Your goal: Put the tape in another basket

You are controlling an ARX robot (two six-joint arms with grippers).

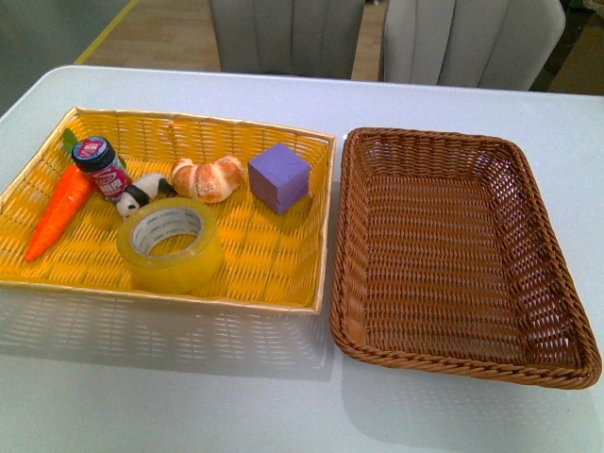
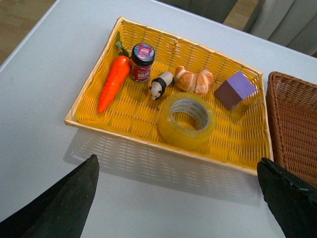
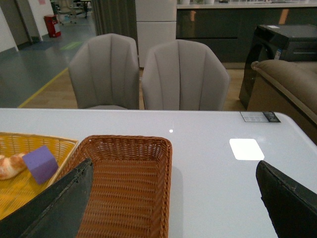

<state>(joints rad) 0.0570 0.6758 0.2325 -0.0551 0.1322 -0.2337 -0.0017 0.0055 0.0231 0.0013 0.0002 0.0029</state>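
One tape (image 2: 186,120) beyond left tool (image 2: 177,161)

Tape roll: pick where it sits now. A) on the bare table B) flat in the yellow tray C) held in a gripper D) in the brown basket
B: the tape lies hole-up inside the yellow tray, near its front rim, beside the panda toy.

Open air lay above the translucent yellowish tape roll (image 1: 170,243); a black-and-white panda figure (image 1: 142,193) crowded its 11 o'clock, while the dark brown wicker basket (image 1: 444,255) lay unobstructed at 3 o'clock.
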